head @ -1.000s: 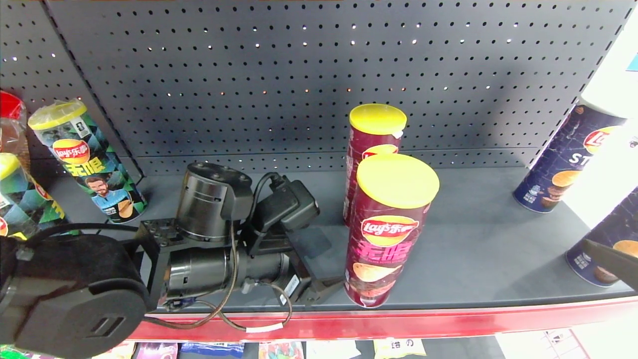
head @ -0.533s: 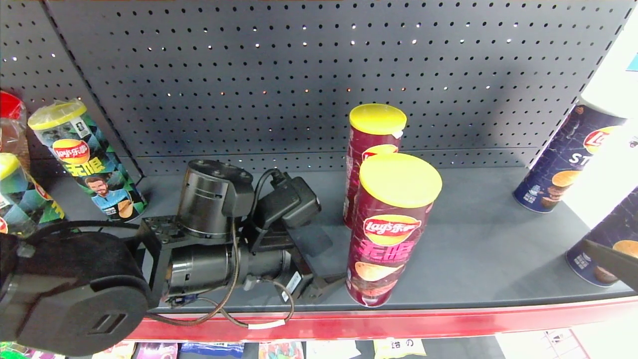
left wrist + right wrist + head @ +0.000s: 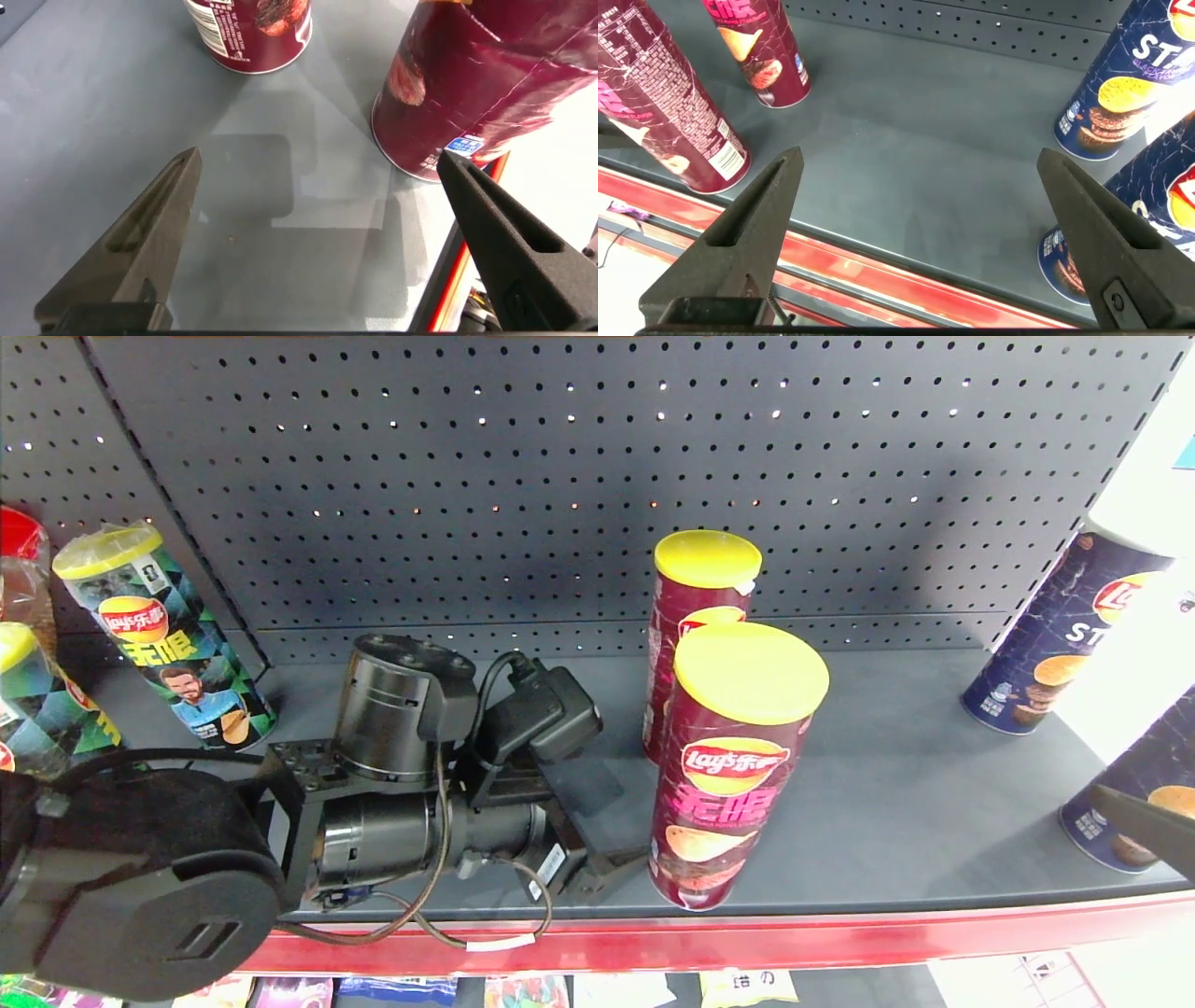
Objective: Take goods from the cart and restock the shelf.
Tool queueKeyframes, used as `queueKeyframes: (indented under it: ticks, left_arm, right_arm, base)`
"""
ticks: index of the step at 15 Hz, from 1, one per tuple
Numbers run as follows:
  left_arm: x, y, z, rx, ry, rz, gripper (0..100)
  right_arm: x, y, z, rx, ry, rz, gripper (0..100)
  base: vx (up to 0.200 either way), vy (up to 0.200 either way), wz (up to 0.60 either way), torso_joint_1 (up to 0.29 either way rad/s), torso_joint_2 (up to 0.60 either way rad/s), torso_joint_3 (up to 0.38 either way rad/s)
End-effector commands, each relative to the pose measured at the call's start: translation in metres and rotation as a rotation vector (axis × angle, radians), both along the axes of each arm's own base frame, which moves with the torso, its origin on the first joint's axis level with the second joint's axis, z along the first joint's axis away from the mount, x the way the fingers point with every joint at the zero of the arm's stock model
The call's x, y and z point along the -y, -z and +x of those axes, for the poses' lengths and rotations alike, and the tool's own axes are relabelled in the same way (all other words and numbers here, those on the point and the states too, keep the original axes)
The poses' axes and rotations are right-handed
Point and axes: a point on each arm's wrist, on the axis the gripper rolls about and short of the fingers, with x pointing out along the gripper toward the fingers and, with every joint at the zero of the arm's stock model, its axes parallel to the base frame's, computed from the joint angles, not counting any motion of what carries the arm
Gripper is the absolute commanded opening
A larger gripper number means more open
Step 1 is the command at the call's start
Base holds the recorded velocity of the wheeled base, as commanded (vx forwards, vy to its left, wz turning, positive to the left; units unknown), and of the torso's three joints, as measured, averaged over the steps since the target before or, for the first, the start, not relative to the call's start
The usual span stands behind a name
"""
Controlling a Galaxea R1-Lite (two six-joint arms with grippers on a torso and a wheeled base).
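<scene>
Maroon chip can [image 3: 728, 775], yellow lid, stands upright nr shelf [image 3: 887, 803] front edge, hiding lower part of 2nd maroon can [image 3: 702, 581] behind. L gripper [image 3: 320, 161] spread wide, released, one finger just beside can base. R gripper [image 3: 920, 157] agape, empty. Blue cans [image 3: 1046, 644] at right partly cut off.

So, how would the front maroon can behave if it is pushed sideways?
The front maroon can is tall on a narrow base, so it probably tips easily. Once down, its round body would likely roll. It stands close to the red shelf edge, so it might fall off.
</scene>
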Motion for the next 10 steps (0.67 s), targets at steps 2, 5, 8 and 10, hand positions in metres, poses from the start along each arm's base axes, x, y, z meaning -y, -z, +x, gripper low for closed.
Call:
queueKeyframes:
  ticks: [2,5,8,10]
  left_arm:
    - [0.0011,-0.0006,0.0012,0.003,0.0,-0.002,100]
    - [0.0018,-0.0009,0.0014,0.004,0.002,-0.003,100]
    - [0.003,-0.0013,0.0006,0.005,0.006,-0.004,100]
    - [0.0029,-0.0009,0.0005,0.003,0.004,-0.003,100]
  right_arm:
    - [-0.0001,0.0001,0.0002,-0.001,0.0,-0.001,100]
    - [-0.0001,0.0003,0.0002,-0.002,0.001,-0.001,100]
    - [-0.0001,0.0001,0.0002,-0.001,0.0,-0.001,100]
    - [-0.0001,0.0001,0.0002,-0.001,0.001,-0.001,100]
  base:
    - [0.0,0.0,0.0,0.0,0.0,0.0]
    - [0.0,0.0,0.0,0.0,0.0,0.0]
    - [0.0,0.0,0.0,0.0,0.0,0.0]
    - [0.0,0.0,0.0,0.0,0.0,0.0]
